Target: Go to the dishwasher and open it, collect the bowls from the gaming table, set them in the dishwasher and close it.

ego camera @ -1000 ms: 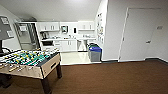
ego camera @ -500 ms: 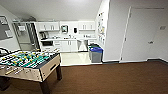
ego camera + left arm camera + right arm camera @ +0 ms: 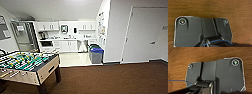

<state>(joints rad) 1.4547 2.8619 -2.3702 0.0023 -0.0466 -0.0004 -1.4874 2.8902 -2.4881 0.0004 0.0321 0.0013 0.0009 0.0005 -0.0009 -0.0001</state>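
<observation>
Head view, left: foosball table (image 3: 27,65) stands close on the brown carpet (image 3: 112,78); a tight line past it risks clipping its corner.
Kitchenette, centre: the dishwasher (image 3: 82,46), I judge, is the steel front under the far surface (image 3: 65,39), well apart from the robot.
Blue-lidded bin (image 3: 96,54): narrows the way in.
Bowls: not visible.
Fingers, both arms: cannot tell.
</observation>
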